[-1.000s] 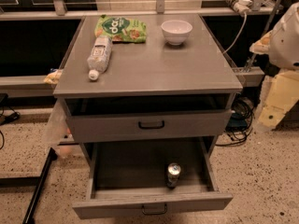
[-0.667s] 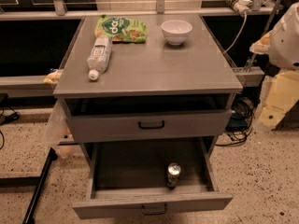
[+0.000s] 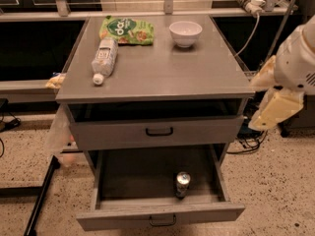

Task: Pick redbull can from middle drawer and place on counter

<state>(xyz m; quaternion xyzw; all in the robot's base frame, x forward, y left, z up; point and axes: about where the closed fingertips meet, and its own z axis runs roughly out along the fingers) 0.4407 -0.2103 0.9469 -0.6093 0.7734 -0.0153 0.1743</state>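
While only the arm has shifted over the last second, the task stands at its very start. The redbull can point(image 3: 182, 183) stands upright in the open middle drawer point(image 3: 160, 216), near the drawer's front wall and right of centre, untouched. The gripper point(image 3: 275, 107) hangs off the right edge of the counter point(image 3: 162, 70), above the counter top and well apart from the can. Whether its jaws are spread or pressed together cannot be told from this view. The arm has begun to move in toward the counter.

Clearances: the drawer is pulled well out and holds nothing else visible, so the can is open from above. The closed drawer front point(image 3: 158, 132) above overhangs the rear of the drawer, so a descent is best made toward the front. On the counter, a plastic bottle point(image 3: 104, 59) lies by the left edge, a green snack bag point(image 3: 126, 30) by the far-left corner and a white bowl point(image 3: 185, 32) by the far edge. The near half and near-right corner offer room for placing.
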